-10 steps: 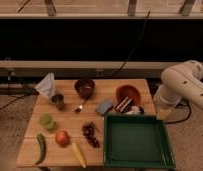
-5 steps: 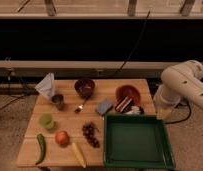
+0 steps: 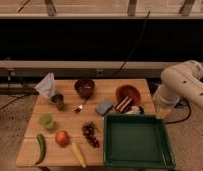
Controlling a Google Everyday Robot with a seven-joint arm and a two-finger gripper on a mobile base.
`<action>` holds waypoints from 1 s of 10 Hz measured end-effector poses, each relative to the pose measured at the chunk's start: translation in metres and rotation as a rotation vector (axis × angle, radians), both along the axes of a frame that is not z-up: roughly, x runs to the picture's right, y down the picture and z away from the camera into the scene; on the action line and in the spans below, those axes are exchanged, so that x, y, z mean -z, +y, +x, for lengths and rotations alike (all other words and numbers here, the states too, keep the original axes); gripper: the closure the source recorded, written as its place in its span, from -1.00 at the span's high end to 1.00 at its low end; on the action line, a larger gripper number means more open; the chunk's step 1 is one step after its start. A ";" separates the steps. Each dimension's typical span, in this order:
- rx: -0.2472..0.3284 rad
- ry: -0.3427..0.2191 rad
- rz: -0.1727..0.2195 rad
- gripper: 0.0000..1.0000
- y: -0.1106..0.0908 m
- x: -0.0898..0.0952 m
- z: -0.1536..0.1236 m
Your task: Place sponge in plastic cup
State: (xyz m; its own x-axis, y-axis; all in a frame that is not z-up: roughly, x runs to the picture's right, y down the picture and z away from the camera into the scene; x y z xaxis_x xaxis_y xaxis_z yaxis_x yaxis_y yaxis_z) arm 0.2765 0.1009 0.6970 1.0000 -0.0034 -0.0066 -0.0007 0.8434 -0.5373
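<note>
Camera view, the only feed I have: I see no change from half a second ago or the second before, since the arm (image 3: 187,82) sits in the same bent pose off the right end of the bench (image 3: 70,120) and nothing on the wood has shifted. I read that as the reach not having started, so the whole task is still ahead. The end effector (image 3: 162,106) appears to be at the low end of the arm, just past the bench's right edge beside the green tray (image 3: 137,141), and I cannot tell whether it is wide, narrow or holding anything; it is well apart from both task items. The sponge (image 3: 103,106) lies flat near the middle of the bench, between the spoon (image 3: 81,106) on its left and the red bowl (image 3: 128,93) on its right, just beyond the tray's far left corner. It is turned skew to the bench edges, and I judge its long axis to run from near-left to far-right, though it looks close to square from here, so I would not lean hard on that. The plastic cup (image 3: 46,120) stands upright, mouth up, toward the left side, just in front of the small metal cup (image 3: 58,101) and behind the tomato (image 3: 62,137). The sponge and the cup are well apart, so I expect a carry leftward across the bench after the pick.
</note>
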 end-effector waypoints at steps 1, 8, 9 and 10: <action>0.020 -0.031 -0.001 0.30 -0.008 -0.013 -0.011; 0.209 -0.240 0.028 0.30 -0.055 -0.099 -0.088; 0.239 -0.272 0.034 0.30 -0.055 -0.107 -0.101; 0.272 -0.303 0.035 0.30 -0.052 -0.116 -0.117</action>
